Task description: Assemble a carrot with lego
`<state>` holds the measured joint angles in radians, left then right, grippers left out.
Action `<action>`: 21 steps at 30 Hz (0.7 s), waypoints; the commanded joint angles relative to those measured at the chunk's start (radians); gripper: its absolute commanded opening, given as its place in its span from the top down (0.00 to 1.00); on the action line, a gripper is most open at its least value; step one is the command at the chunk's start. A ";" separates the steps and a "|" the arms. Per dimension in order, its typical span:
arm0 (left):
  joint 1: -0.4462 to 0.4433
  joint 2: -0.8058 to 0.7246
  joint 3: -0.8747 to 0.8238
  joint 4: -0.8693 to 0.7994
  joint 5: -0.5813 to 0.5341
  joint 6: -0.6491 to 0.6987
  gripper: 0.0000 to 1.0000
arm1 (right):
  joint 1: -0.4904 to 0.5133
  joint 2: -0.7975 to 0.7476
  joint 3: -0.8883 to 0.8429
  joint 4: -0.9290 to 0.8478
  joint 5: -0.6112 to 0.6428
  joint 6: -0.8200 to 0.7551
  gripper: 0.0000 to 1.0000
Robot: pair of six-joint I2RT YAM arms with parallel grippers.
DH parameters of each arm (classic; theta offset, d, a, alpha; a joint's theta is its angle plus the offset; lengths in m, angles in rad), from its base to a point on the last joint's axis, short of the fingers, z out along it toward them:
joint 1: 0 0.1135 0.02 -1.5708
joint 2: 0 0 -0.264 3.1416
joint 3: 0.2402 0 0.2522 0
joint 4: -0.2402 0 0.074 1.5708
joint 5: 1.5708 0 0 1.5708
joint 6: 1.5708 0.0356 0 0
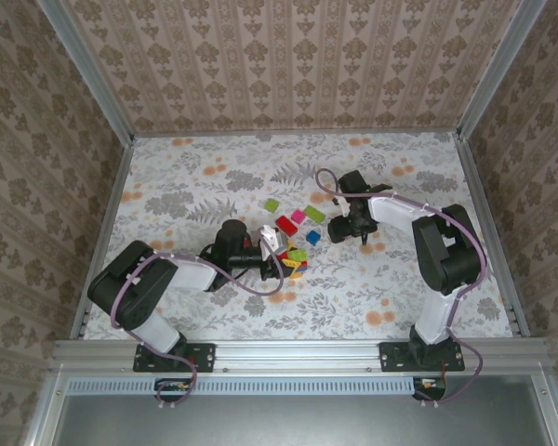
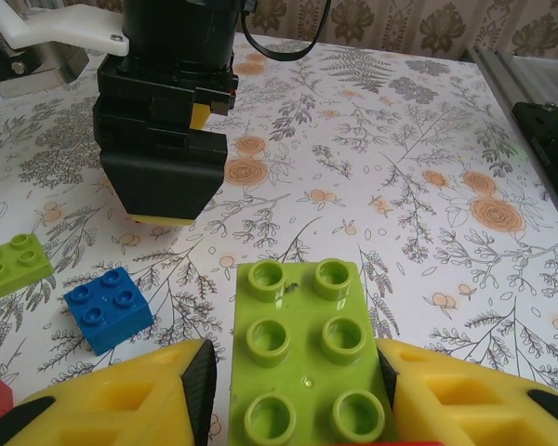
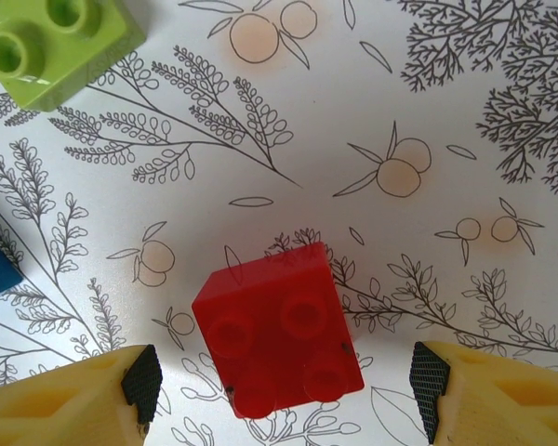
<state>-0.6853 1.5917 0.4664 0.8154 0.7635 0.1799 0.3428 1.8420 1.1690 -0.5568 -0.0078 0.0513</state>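
Green brick clamped between left jaws; right jaws wide, straddling red brick; no legible writing.

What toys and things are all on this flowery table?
Green bricks: three, light green; one between the left fingers, two farther back.
Red bricks: at least two; one under the right gripper, one mid-table.
Blue brick: one, mid-table.
Magenta brick: one, mid-table.
Table: one, white floral.
Left gripper: yellow fingers flanking a green brick.
Right gripper: yellow fingers, open around a red brick.
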 commanded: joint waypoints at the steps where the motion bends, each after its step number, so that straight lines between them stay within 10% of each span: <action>1: 0.005 0.010 0.016 -0.002 0.027 0.024 0.53 | 0.000 0.031 0.042 -0.029 -0.011 -0.023 0.26; 21: 0.004 0.010 0.026 -0.036 0.030 0.040 0.54 | -0.056 0.044 0.054 -0.032 -0.114 -0.028 0.42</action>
<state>-0.6853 1.5917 0.4675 0.7921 0.7639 0.1955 0.2932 1.8824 1.2156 -0.5606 -0.0856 0.0288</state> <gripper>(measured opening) 0.462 0.582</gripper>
